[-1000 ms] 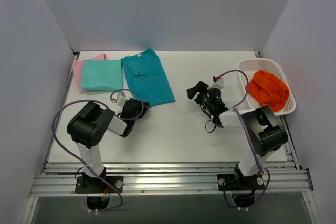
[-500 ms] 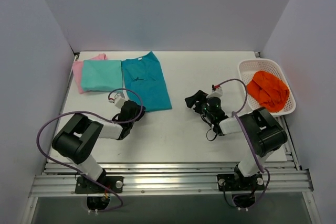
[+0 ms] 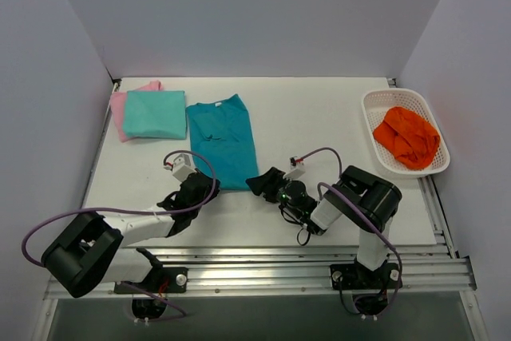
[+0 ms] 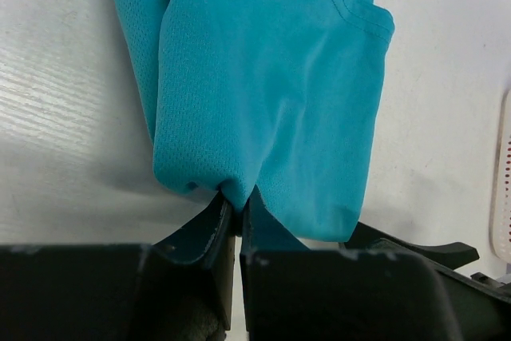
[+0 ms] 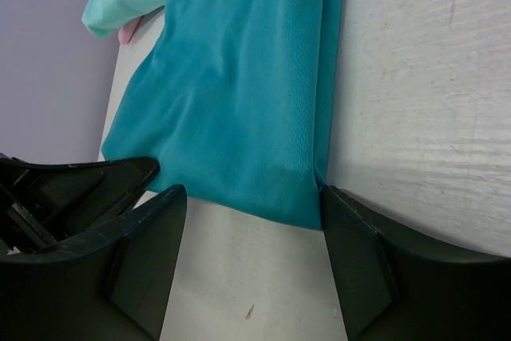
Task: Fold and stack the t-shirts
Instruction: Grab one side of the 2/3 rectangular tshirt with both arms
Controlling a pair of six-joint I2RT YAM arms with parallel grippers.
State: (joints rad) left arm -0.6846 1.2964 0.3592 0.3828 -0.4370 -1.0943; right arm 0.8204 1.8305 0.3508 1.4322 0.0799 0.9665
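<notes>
Teal tee [image 3: 221,140] on white tbl [image 3: 327,113], walls [image 3: 255,13] prob. pale grey.

The whole desk [image 3: 319,117] is taken in from high above its near edge by the top external view, tilted down and forward. The left wrist view is set low and very close, aimed along the left end effector [image 4: 237,201] at the near hem of the teal t-shirt [image 4: 263,101]. That same hem is faced, equally close, from the right end effector [image 5: 249,193]; it is shared by all three views.
</notes>
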